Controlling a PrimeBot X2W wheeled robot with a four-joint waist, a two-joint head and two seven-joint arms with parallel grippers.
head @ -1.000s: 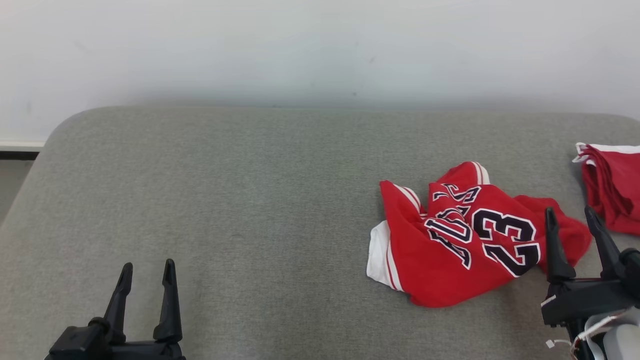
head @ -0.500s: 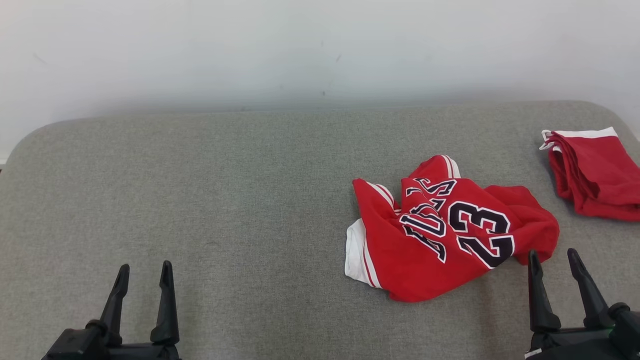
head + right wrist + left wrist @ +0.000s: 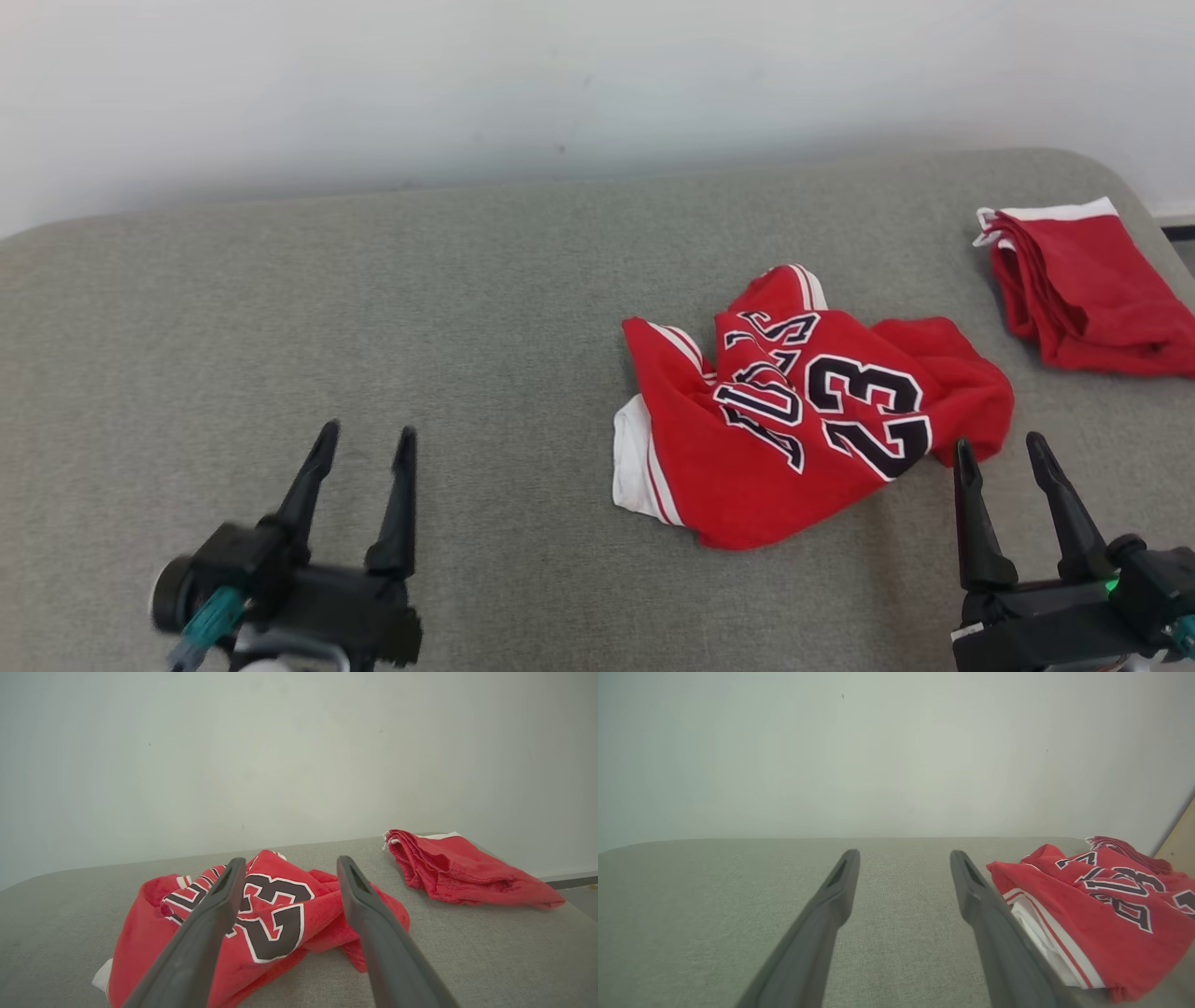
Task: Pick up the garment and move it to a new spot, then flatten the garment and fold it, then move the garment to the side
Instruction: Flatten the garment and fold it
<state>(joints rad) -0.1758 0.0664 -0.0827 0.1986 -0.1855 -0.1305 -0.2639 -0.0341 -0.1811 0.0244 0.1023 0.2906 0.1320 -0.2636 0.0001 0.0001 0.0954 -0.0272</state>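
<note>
The garment (image 3: 803, 411) is a crumpled red jersey with white trim and a dark "23", lying right of centre on the grey padded table (image 3: 373, 308). It also shows at the right of the left wrist view, garment (image 3: 1101, 914), and ahead in the right wrist view, garment (image 3: 275, 910). My left gripper (image 3: 366, 443) is open, well to the left of it, nothing between its fingers. My right gripper (image 3: 1000, 450) is open too, just off the jersey's near right edge, apart from the cloth.
A second red cloth (image 3: 1074, 289) with a white hem lies folded near the table's far right corner, also seen as red cloth (image 3: 458, 872). A pale wall (image 3: 597, 84) stands behind the table. The table's left half is bare grey fabric.
The head camera has swung right and down, so the whole scene has shifted left. My left gripper has come inward. My right gripper has drawn back from beside the jersey.
</note>
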